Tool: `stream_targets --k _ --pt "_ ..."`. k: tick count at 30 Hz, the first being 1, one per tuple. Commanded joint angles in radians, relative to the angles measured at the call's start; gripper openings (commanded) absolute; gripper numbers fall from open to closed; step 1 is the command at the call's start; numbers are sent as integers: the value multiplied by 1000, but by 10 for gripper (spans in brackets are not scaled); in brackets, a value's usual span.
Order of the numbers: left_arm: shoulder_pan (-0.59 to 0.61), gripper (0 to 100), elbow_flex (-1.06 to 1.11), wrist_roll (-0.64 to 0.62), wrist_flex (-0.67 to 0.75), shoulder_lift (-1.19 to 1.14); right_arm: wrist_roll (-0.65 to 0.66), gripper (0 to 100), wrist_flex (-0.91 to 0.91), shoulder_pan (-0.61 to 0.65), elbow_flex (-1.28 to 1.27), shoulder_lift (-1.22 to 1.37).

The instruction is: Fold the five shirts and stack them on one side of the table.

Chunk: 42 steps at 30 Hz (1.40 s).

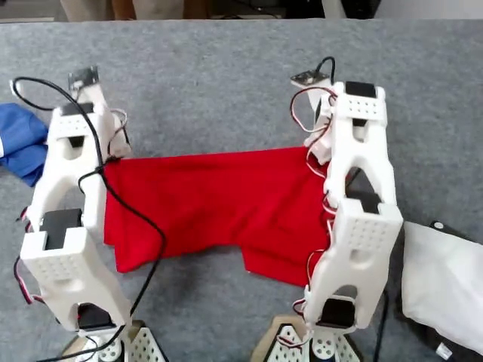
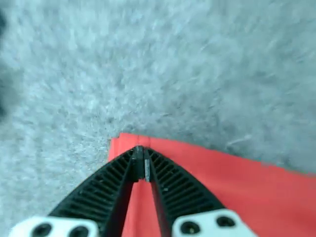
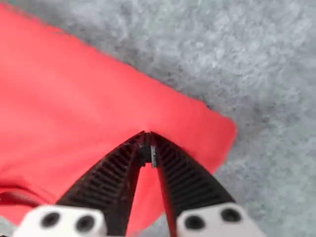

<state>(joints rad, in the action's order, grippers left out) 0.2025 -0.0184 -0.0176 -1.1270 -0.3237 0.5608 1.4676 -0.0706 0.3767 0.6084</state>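
Observation:
A red shirt (image 1: 211, 204) lies spread flat on the grey table between my two arms. My left gripper (image 2: 141, 159) is shut, its black fingertips pinched together on the far left corner of the red shirt (image 2: 207, 177). My right gripper (image 3: 148, 148) is shut too, its tips meeting on the red shirt (image 3: 74, 98) close to its far right corner. In the high view the left arm (image 1: 72, 188) and the right arm (image 1: 355, 196) stand over the shirt's two side edges and hide the fingertips.
A blue shirt (image 1: 21, 143) lies bunched at the table's left edge. A white shirt (image 1: 441, 279) rests at the right edge over something dark. Bare grey felt (image 1: 211, 83) stretches beyond the red shirt's far edge.

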Motion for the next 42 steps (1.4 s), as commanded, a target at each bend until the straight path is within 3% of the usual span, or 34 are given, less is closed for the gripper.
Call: stream_targets --k 1,7,12,19,23,28,32,36,42 --pt "6 19 -198 6 -132 10 6 5 40 13 41 -183" --pt "-17 19 -354 38 -331 13 26 5 109 5 41 -277" --pt "-78 19 -227 46 -400 137 21 5 129 13 15 -315" --pt "-78 19 394 91 -55 595 25 5 43 7 -231 -493" --pt "-83 19 695 87 157 710 25 5 -71 10 -400 -578" --pt "-80 19 806 87 206 644 26 5 -244 8 -545 -536" --pt "-54 19 793 92 216 529 26 5 -322 4 -522 -390" --pt "21 19 721 107 229 374 64 5 -327 -30 -466 -231" --pt "121 19 545 207 110 245 104 5 -285 -90 -426 -208"
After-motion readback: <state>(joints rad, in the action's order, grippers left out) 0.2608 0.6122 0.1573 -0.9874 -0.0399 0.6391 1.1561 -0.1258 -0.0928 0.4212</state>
